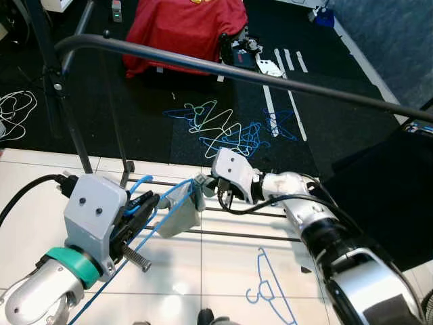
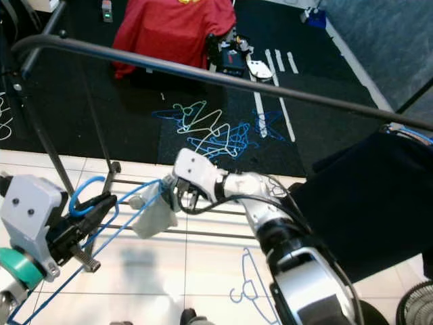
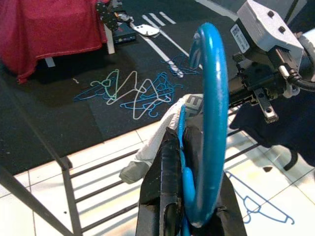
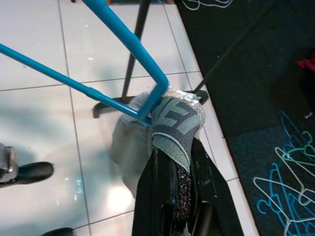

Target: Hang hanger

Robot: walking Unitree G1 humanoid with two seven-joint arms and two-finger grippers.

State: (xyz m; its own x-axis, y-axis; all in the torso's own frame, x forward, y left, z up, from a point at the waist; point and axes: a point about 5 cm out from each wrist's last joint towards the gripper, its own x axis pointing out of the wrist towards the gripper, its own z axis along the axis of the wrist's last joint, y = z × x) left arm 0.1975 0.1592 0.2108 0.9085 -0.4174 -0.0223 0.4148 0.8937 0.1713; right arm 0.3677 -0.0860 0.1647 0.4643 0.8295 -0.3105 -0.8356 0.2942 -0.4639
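Two tools share one blue hanger (image 1: 162,211) below the black rail (image 1: 223,68). The left tool (image 1: 139,211) is closed on the hanger just under its hook (image 3: 210,98), the fingers (image 3: 165,172) pinching the wire neck, with the hook curving up above them. The right tool (image 1: 203,188) is closed on a grey sock (image 4: 174,120) that is draped over the hanger's far corner; the sock's pale body (image 1: 181,218) hangs down from that corner. The hanger is in the air over the white tiled floor (image 1: 223,271), between the two arms and in front of the rack's base bars (image 1: 257,213), well below the rail and not hooked on it. Another blue hanger (image 1: 270,288) lies flat on the tiles near the right arm. On the dark carpet (image 1: 149,122) beyond lies a tangle of blue and white hangers (image 1: 226,128), and farther back a red cloth (image 1: 183,27) covers something.
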